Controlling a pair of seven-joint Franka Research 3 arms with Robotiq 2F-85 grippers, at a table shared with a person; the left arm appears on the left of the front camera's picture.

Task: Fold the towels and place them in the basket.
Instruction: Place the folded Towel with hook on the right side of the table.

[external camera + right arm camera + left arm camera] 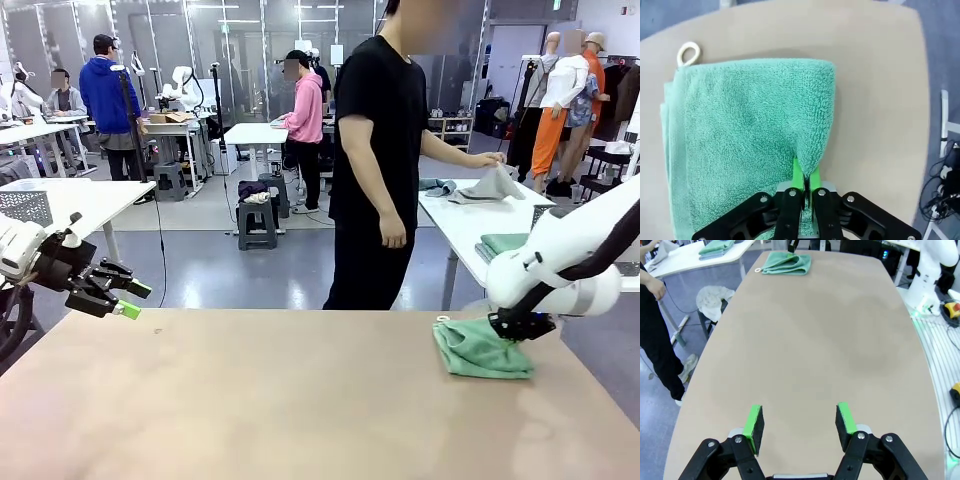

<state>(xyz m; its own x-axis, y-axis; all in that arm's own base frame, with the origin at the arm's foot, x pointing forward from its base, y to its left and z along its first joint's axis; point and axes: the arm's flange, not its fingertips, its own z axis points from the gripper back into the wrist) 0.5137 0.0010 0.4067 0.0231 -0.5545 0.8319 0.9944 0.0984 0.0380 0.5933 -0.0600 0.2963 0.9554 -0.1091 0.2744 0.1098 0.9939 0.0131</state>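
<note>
On the right side of the tan table (280,400), near its far edge, a mint green towel (483,350) lies folded into a thick, slightly rumpled rectangle. The right gripper (520,325) comes down onto the towel's far right corner. Seen from the right wrist, its two green pads (796,172) are pressed together with a raised pinch of the towel's edge clamped between them, and the rest of the cloth spreads flat away from the fingers. A small white hanging loop (688,53) sticks out from the corner farthest from the grip.

Well apart from the towel, the left gripper (128,300) hovers above the table's left edge. Its jaws stand apart and nothing is between them; only bare tabletop lies beneath.

Beyond the table a person (375,150) in black stands turned sideways, one hand (490,158) resting on a grey cloth (487,187) on a white side table (455,225). A stack of folded green towels (503,243) sits on that same table.
</note>
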